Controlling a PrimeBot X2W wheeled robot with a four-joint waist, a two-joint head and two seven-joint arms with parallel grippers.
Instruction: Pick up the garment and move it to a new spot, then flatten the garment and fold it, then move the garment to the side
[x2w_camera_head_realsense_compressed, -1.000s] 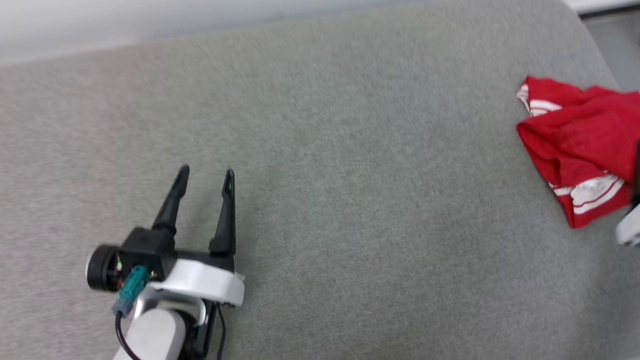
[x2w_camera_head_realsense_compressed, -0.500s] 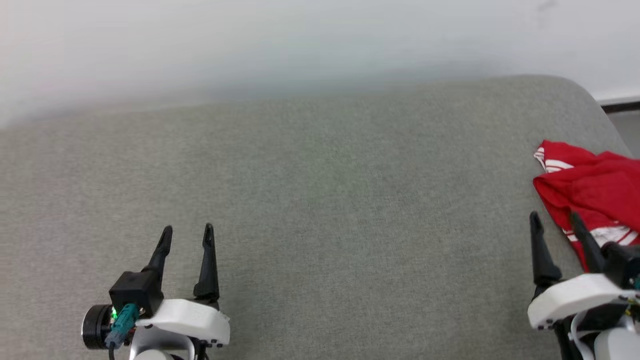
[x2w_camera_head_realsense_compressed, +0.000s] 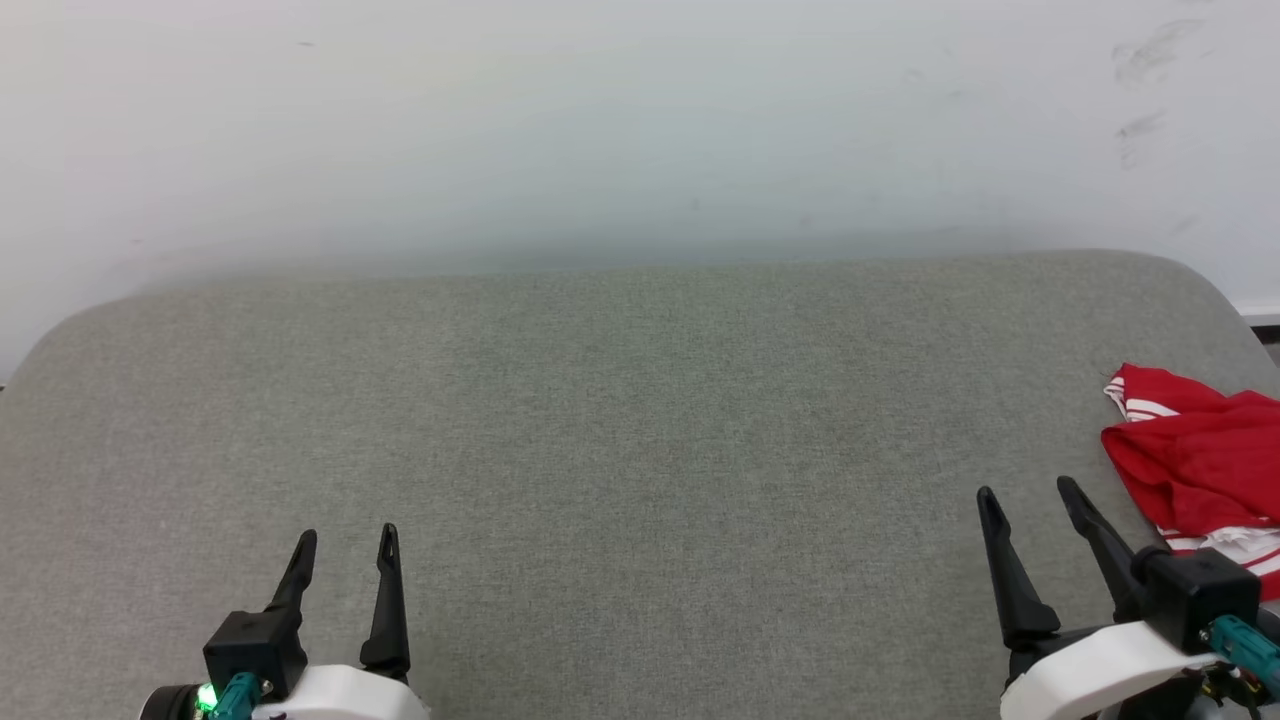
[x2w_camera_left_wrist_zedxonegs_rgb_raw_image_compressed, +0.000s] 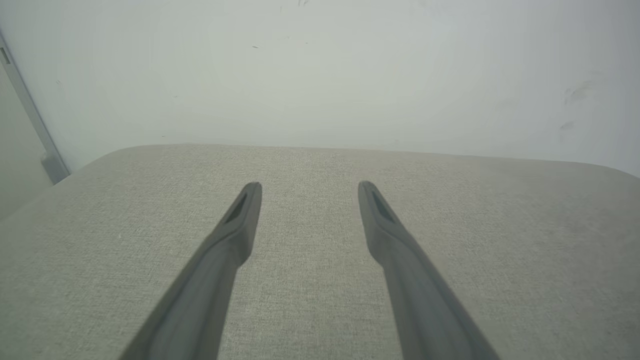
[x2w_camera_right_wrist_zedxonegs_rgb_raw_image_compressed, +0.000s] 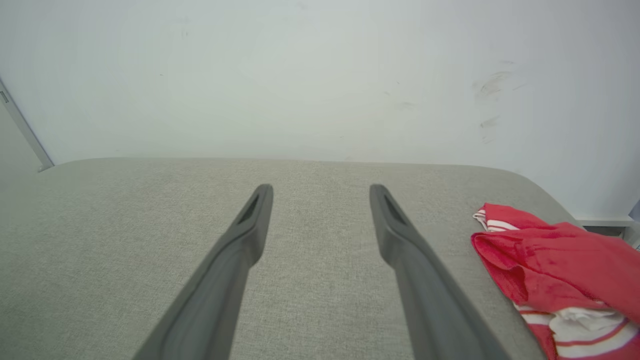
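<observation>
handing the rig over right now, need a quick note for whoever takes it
Left gripper: open, empty, over the grey cushion's near left.
Right gripper: open, empty, beside the garment, not touching it.
Garment: bunched heap at the cushion's right edge, not flat.
Done: garment worked on and set aside; no neat fold shows.
Left: likely only to finish drawing the arms back.
</observation>
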